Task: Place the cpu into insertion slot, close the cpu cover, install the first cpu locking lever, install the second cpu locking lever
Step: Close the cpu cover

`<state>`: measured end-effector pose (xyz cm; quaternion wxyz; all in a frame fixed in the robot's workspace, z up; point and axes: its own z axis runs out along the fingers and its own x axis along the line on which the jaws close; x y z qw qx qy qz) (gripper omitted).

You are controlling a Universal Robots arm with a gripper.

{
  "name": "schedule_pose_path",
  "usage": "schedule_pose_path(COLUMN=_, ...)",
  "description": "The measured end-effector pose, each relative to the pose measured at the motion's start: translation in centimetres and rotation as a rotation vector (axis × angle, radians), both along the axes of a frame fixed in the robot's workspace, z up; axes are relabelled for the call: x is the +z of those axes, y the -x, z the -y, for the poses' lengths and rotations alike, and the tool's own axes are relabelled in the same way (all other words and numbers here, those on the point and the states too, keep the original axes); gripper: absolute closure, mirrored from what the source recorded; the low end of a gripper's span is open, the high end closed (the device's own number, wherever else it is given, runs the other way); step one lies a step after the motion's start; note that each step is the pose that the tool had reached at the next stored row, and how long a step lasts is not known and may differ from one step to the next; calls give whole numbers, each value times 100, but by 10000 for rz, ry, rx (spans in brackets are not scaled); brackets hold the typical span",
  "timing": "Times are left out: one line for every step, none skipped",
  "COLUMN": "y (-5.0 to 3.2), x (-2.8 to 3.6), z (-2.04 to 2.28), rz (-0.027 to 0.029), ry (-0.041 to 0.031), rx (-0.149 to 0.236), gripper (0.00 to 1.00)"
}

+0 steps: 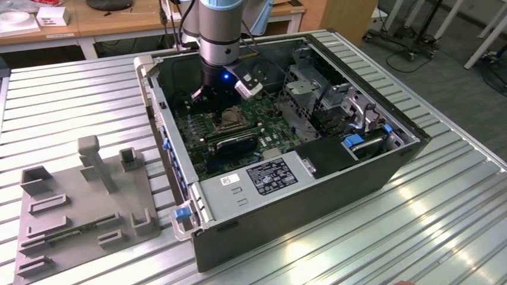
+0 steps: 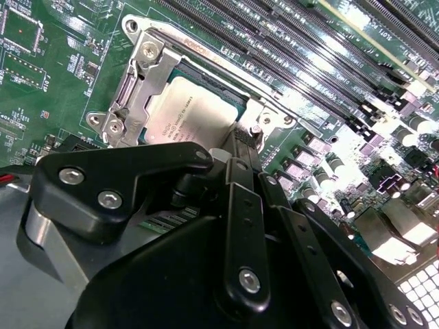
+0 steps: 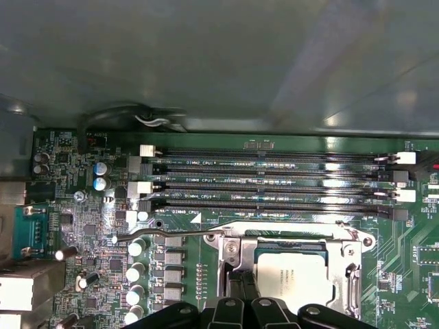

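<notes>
The cpu [image 2: 195,113] lies in the insertion slot [image 3: 236,252] on the green board, its silvery top facing up. The cpu cover [image 2: 147,72] lies flat over it as a silver frame around the chip, which also shows in the first wrist view [image 3: 295,277]. A thin wire locking lever [image 3: 171,235] runs along the socket's side toward the memory slots, its end sticking out past the socket. My gripper [image 3: 241,277] hangs just over the socket's edge, fingers [image 2: 236,199] shut together with nothing seen between them. In the exterior view the gripper [image 1: 212,96] reaches down into the case above the socket [image 1: 227,119].
The open computer case [image 1: 317,172] lies on a ribbed metal table, its walls all around the arm. Memory slots [image 3: 274,181] and capacitors [image 3: 137,271] crowd the socket. A grey fixture block [image 1: 83,202] stands at the exterior view's left.
</notes>
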<state>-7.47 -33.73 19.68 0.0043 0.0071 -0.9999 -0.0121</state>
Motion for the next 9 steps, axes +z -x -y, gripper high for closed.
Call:
schedule_pose_path(y=0, x=0, z=0, rz=0, ry=0, rx=0, gripper=89)
schedule_pose_path(y=0, x=0, z=0, rz=0, ry=0, rx=0, gripper=89)
schedule_pose_path(y=0, x=-1, z=0, rz=0, ry=-1, rx=0, gripper=89)
schedule_pose_path(y=0, x=-1, z=0, rz=0, ry=-1, rx=0, gripper=89)
schedule_pose_path(y=0, x=-1, z=0, rz=0, ry=-1, rx=0, gripper=89)
schedule_pose_path(y=0, x=-1, z=0, rz=0, ry=-1, rx=0, gripper=89)
schedule_pose_path(y=0, x=0, z=0, rz=0, ry=-1, rx=0, gripper=89)
schedule_pose_path(y=0, x=3, z=0, rz=3, ry=-4, rx=0, gripper=89)
schedule_pose_path(y=-1, x=7, z=-1, rz=6, ry=-8, rx=0, gripper=89)
